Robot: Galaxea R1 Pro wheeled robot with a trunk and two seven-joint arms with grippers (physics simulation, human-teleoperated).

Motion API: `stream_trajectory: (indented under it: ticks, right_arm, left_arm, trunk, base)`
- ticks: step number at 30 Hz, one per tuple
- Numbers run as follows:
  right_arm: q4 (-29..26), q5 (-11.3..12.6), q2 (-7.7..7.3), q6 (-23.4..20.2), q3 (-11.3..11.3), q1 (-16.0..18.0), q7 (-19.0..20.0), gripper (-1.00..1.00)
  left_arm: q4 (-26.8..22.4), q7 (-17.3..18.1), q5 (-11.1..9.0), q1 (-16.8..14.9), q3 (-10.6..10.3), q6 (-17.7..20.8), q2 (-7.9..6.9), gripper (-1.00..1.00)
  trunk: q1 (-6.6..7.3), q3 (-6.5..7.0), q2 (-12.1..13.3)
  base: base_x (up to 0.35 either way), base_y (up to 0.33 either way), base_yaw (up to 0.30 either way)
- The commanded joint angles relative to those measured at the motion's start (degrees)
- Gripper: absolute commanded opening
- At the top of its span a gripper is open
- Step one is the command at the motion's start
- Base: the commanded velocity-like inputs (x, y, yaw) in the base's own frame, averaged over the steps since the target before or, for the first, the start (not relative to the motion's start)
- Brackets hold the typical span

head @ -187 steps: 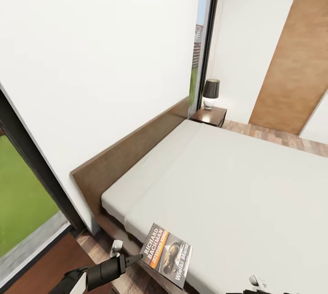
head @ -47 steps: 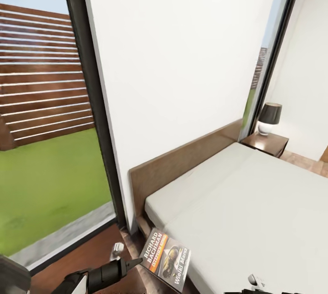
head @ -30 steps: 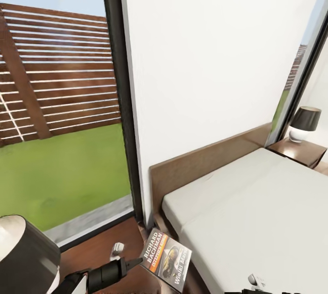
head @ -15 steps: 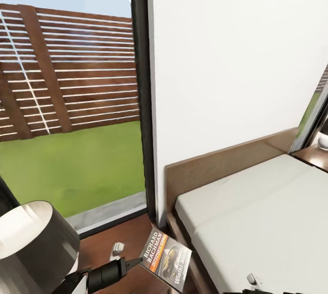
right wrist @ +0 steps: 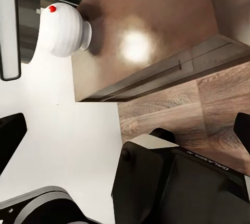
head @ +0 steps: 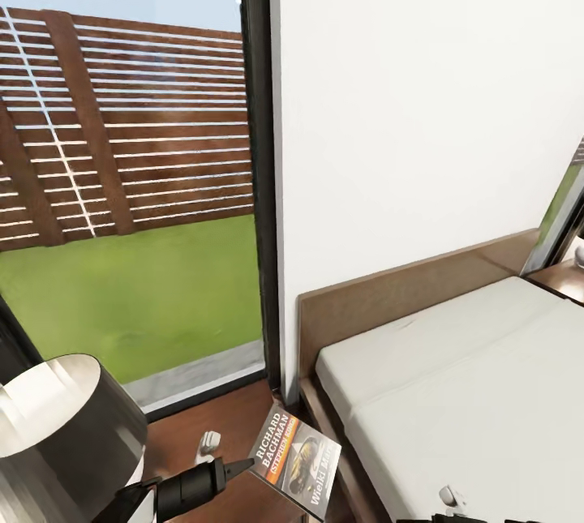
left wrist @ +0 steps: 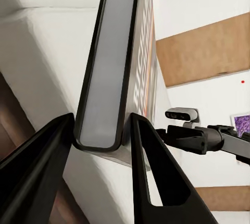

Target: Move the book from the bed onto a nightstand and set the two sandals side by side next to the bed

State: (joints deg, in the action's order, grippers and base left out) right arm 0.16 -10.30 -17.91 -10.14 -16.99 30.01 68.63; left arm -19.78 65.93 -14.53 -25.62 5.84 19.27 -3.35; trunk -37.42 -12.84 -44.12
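The book (head: 297, 463), white and orange with a dark picture, hangs tilted in my left gripper (head: 246, 467), which is shut on its edge. It hovers over the gap between the bed (head: 454, 393) and the near nightstand (head: 212, 419). In the left wrist view the book's spine (left wrist: 112, 62) sits clamped between both black fingers (left wrist: 151, 166). The right wrist view looks at the glossy nightstand top (right wrist: 156, 26) and a white lamp base (right wrist: 62, 28). My right gripper (right wrist: 125, 130) is open, its tips wide apart with nothing between them. The sandals are out of view.
A lamp with a black shade (head: 61, 434) stands on the near nightstand, close to my left arm. A tall black-framed window (head: 255, 158) shows grass and a slatted fence. The brown headboard (head: 405, 288) runs along the white wall. A second nightstand (head: 568, 276) lies at the far right.
The camera has swung left: the bed slid right, and the window and the near lamp shade came into view. The book stays in my left gripper at the same spot.
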Motion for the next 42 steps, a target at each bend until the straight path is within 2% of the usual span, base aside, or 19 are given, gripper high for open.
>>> stream_trajectory:
  ticks: [1,17,18,20,23,26,30,42]
  right_arm:
    - [0.0,-0.4,-0.02,-0.5,-0.5,0.1,0.2,1.0]
    - [-1.6,-0.1,-0.14,-0.5,-1.1,0.1,0.3,1.0]
    - [-3.3,-0.1,-0.22,-0.7,-1.1,0.1,0.3,1.0]
    - [-11.2,-0.1,-0.29,-1.9,-1.1,0.1,0.3,1.0]
    - [-21.3,-0.1,-0.3,-6.3,-1.1,0.1,0.3,1.0]
    - [-27.3,0.0,-0.29,-10.2,-1.0,0.1,0.3,1.0]
    - [-29.7,0.0,-0.28,-11.6,-1.0,0.1,0.3,1.0]
    - [-30.0,-0.2,-0.2,-11.7,-0.8,0.1,0.3,1.0]
  left_arm:
    - [0.0,0.2,-0.1,0.0,0.1,0.6,0.01,-1.0]
    - [0.0,0.2,-0.1,0.0,0.1,0.6,0.01,-1.0]
    - [0.0,0.2,-0.1,0.0,0.1,0.6,0.01,-1.0]
    - [0.0,0.2,-0.1,0.0,0.1,0.6,0.01,-1.0]
    - [0.0,0.2,-0.1,0.0,0.1,0.6,0.01,-1.0]
    - [0.0,0.2,-0.1,0.0,0.1,0.6,0.06,-1.0]
    - [0.0,0.2,-0.1,0.0,0.1,0.6,0.08,-1.0]
    - [1.7,0.1,-0.1,0.0,0.2,0.0,0.44,-1.0]
  trunk:
    - [-0.01,-0.09,-0.1]
    - [-0.01,-0.7,-0.1]
    - [-0.01,-0.74,-0.1]
    - [-0.01,-0.85,-0.1]
    - [-0.01,-1.02,-0.1]
    - [-0.01,-1.2,-0.1]
    - [-0.01,-1.44,-0.1]
    - [-0.01,-1.84,-0.1]
  base:
    - [0.0,0.0,0.064]
    - [0.0,0.0,0.23]
    - [0.0,0.0,0.249]
    - [0.0,0.0,0.231]
    - [0.0,0.0,0.216]
    - [0.0,0.0,0.2]
    - [0.0,0.0,0.186]
    - [0.0,0.0,0.09]
